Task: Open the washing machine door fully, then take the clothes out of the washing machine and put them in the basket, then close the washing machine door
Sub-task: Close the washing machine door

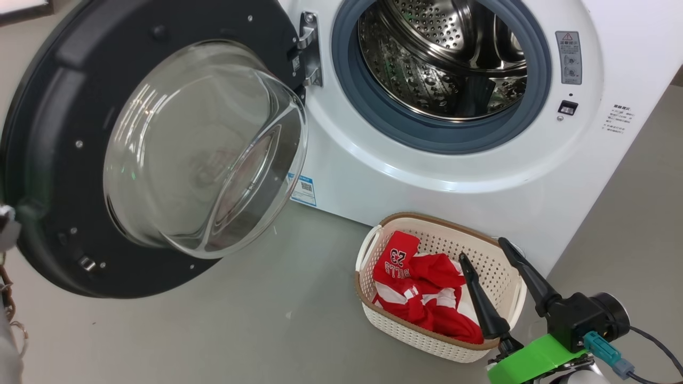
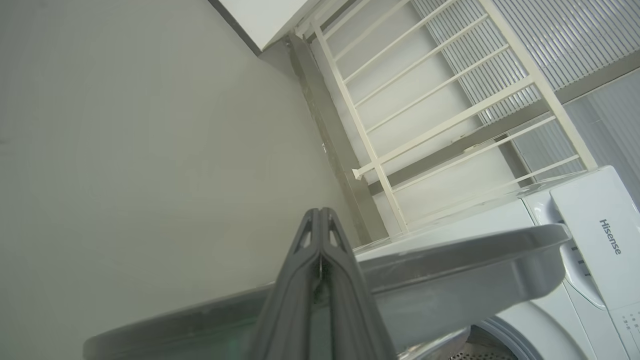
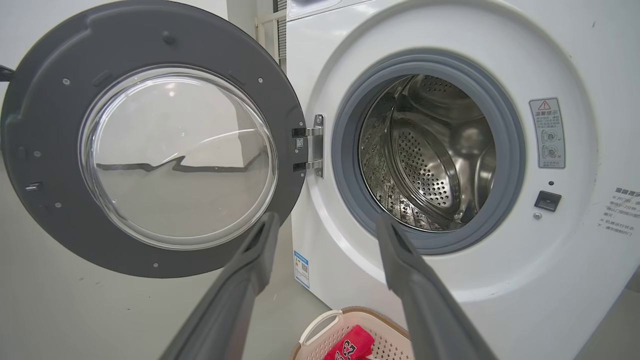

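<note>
The washing machine door (image 1: pixel 53 133) stands swung wide to the left, its clear glass bowl (image 1: pixel 203 149) bulging toward me. The washing machine (image 1: pixel 427 181) shows a bare steel drum (image 1: pixel 443 58) with no fabric in it. Red and white clothes (image 1: pixel 421 288), one printed 23, lie in the cream basket (image 1: pixel 427 216) on the floor before the machine. My right gripper (image 1: pixel 483 249) hovers open over the basket's right half, holding nothing; in its wrist view the right gripper (image 3: pixel 326 219) faces the door (image 3: pixel 45 100) and drum (image 3: pixel 430 155). My left gripper (image 2: pixel 320 212) is shut, empty, beside the door's grey edge (image 2: pixel 450 270).
Grey floor (image 1: pixel 240 330) stretches before the machine and under the door. A white barred rack (image 2: pixel 425 100) stands against the wall behind the machine. A cable (image 1: pixel 656 346) trails from my right wrist at the lower right.
</note>
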